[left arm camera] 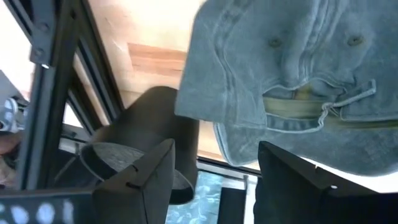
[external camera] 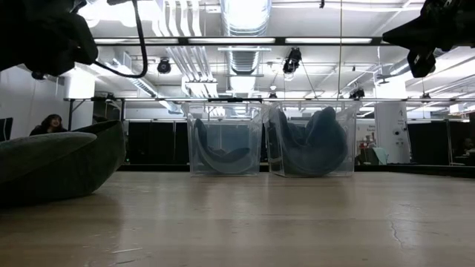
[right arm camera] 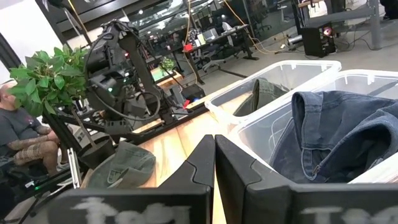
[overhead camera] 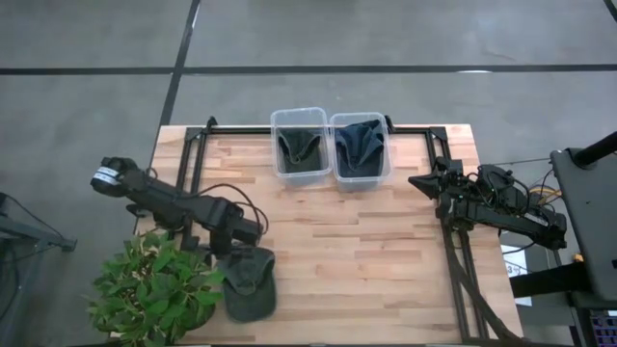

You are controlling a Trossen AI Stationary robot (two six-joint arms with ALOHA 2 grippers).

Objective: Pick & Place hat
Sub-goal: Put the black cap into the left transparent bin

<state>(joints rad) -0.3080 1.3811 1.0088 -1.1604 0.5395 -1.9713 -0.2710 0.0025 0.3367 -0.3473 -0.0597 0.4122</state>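
Note:
A grey-green cap lies on the wooden table near its near edge, resting with its back strap up beside a potted plant. My left gripper hovers just over the cap's far side, open. In the left wrist view, the cap shows its back strap beyond my left gripper. In the low view, my left gripper hangs clear above the cap. My right gripper waits at the table's right side, shut.
Two clear bins stand at the far edge: the left bin holds a dark green cap, the right bin a blue one. A leafy plant stands at the near left corner. Black frame rails run along the table's sides.

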